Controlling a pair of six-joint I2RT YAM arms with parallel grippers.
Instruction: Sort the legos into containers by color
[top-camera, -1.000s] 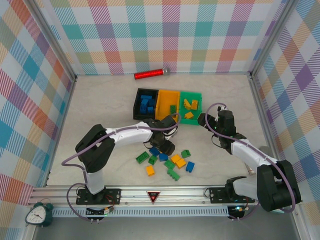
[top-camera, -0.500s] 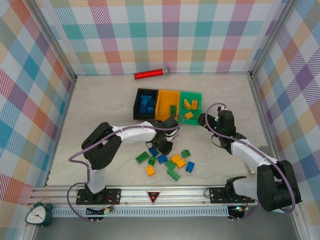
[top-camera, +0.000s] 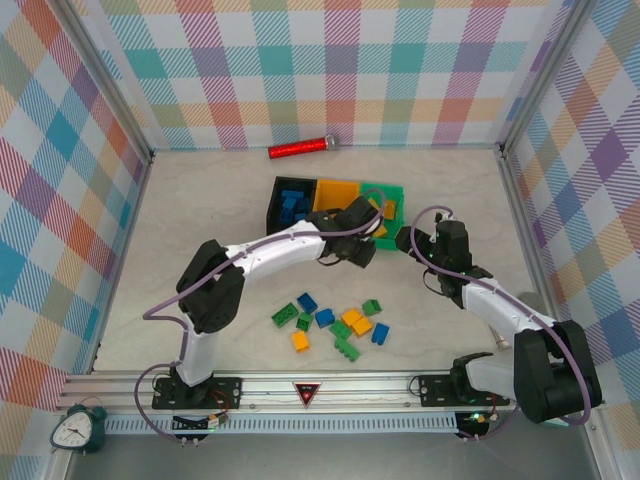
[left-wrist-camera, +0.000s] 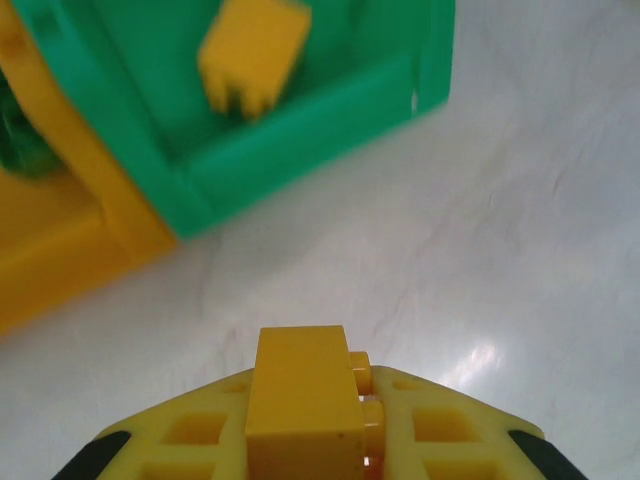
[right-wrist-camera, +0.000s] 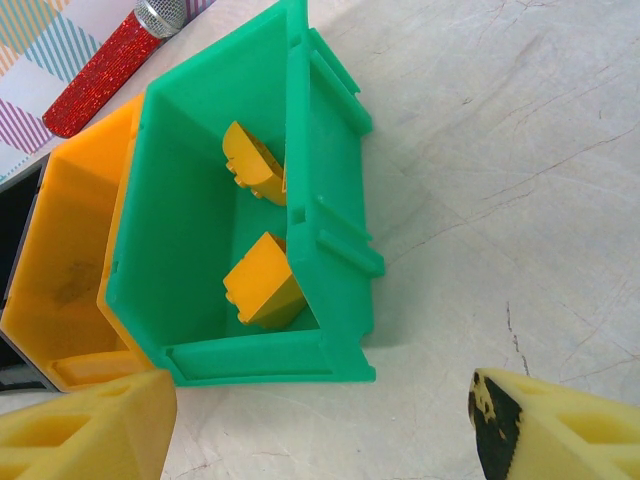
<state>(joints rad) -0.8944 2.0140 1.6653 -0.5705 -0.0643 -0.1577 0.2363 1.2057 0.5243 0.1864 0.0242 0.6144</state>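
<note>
Your left gripper (left-wrist-camera: 300, 425) is clamped down narrow on one yellow-orange brick (left-wrist-camera: 298, 385), which sits pinched between the fingers over bare worktop (left-wrist-camera: 520, 220), just off the near corner of the green bin (left-wrist-camera: 300, 150). From the top camera, the left gripper (top-camera: 365, 240) hangs at the near edge of the bin row, where the orange bin (top-camera: 335, 190) meets the green bin (top-camera: 382, 187). Your right gripper (right-wrist-camera: 320, 440) stands wide with nothing between its fingers, just beside the green bin's (right-wrist-camera: 330, 200) near right corner and apart from it. That bin has three yellow bricks (right-wrist-camera: 262, 280) inside. The black bin (top-camera: 274, 210) at the left end of the row holds blue bricks (top-camera: 292, 208). The remaining loose legos (top-camera: 335, 322) are clustered near the middle of the worktop's near edge.
</note>
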